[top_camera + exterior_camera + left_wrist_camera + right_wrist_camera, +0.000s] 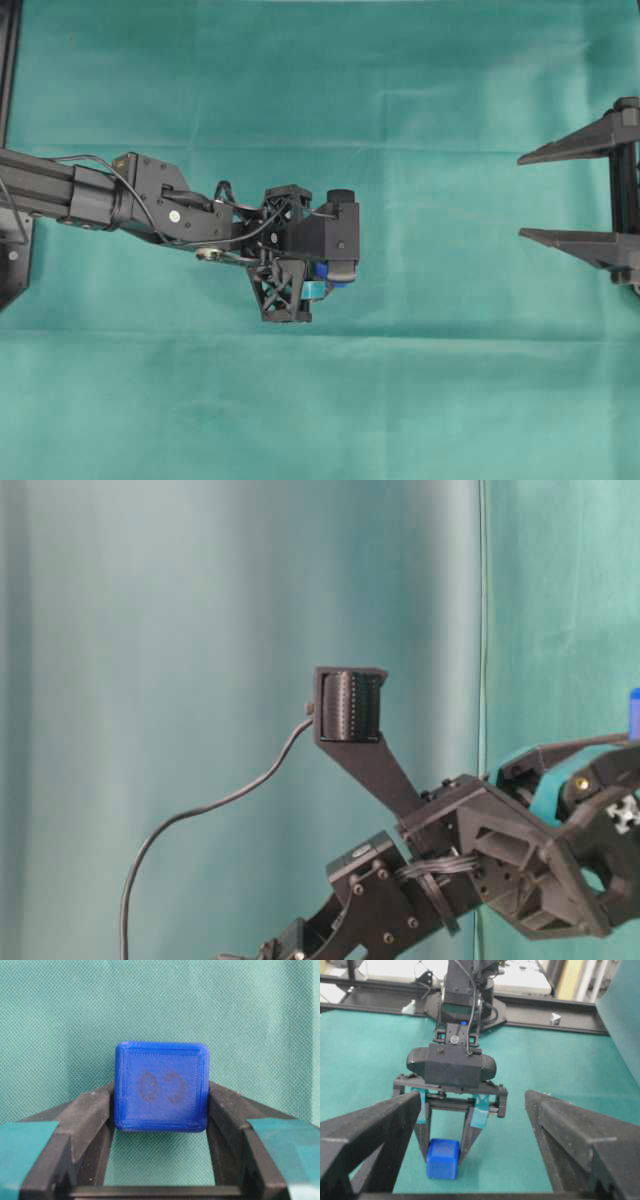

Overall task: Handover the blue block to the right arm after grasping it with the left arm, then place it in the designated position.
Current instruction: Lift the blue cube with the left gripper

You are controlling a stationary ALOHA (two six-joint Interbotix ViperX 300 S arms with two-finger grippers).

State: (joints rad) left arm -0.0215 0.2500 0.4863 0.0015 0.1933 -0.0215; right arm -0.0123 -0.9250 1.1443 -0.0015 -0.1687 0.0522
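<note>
Blue block (161, 1087) sits on the surface between the left hand (448, 1147) fingers, both touching its sides. Right hand (545, 195) spread wide, empty, well off to the right.

readable text: none in any view | small bright blue plastic cube (161, 1087): two faint dark round smudges on its facing side, no letters or digits legible | black plastic camera housing on the teal-taped arm (451, 1066): no brand or label legible | green cloth table cover (320, 400): unmarked
</note>
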